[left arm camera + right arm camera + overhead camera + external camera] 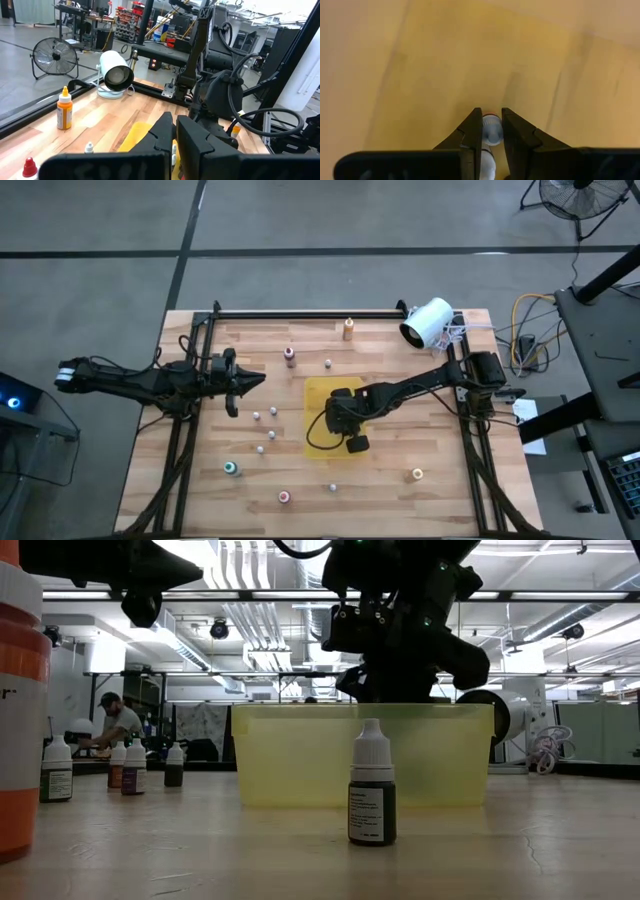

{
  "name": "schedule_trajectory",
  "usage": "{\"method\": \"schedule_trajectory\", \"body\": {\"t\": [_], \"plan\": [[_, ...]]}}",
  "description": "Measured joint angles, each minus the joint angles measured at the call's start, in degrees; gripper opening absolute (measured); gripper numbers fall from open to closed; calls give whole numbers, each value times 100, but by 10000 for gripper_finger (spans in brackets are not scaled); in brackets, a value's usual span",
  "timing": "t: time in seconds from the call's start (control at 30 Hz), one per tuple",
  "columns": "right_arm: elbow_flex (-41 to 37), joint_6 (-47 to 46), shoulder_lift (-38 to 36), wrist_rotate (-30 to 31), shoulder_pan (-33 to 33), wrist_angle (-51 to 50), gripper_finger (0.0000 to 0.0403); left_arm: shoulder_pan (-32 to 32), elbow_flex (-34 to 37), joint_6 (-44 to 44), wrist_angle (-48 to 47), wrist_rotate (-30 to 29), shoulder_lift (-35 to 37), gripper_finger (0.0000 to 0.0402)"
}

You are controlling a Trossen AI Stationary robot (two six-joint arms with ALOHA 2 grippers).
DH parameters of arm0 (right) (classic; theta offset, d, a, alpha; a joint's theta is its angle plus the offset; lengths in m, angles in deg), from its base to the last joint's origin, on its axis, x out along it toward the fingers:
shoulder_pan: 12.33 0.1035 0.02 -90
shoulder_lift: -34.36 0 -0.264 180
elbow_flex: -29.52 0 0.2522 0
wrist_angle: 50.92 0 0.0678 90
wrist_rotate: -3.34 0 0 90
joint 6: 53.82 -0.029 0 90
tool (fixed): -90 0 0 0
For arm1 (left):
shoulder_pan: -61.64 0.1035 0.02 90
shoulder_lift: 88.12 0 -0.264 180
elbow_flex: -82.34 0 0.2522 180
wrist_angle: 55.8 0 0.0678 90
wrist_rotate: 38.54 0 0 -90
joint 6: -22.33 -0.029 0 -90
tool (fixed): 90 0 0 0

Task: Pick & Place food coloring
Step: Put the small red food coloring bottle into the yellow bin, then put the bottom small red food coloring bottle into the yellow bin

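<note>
Your right gripper [492, 131] holds a small bottle [491, 129] over the yellow bin [318, 395].
Fingers clamped on its cap — released tilted, it may topple. Left gripper [174, 131] — fingers together.

**Low view: dark bottle front & centre, yellow bin behind**

Centre frame, a small dark bottle [372, 783] w/ white dropper cap stands upright on the wooden table [200, 850], label facing us. Right behind it, a translucent yellow bin [300, 755] fills mid-frame. Above the bin, top centre, a bulky dark arm [405, 625] hangs down; its gripper end sits at the bin's rim, fingers not readable. Top left, another dark arm [110, 565] juts in. Far left edge, a big orange bottle [20, 710], very close, cropped. Left of the bin, four small white-capped bottles [132, 767] in a loose row. Right, a white cylinder device [505, 720]. Background left, a person [113, 725] in a cap.
</note>
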Motion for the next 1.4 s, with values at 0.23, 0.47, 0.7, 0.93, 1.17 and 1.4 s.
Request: {"method": "schedule_trajectory", "body": {"t": [0.23,0.47,0.7,0.93,1.17,1.4], "plan": [[0,-3,0,0,0,7,53,1,-1,0,0,0,0,0],[0,-2,0,0,0,7,89,1,-1,0,0,1,0,0],[50,-2,-7,0,0,11,113,1,-1,0,0,2,0,0],[189,-3,-101,2,2,-45,125,-1,-1,0,0,0,0,0],[510,-54,-335,7,175,-87,130,0,0,0,-5,1,0,0],[674,-282,-688,4,729,-95,128,1,-1,0,3,0,0,0]]}}
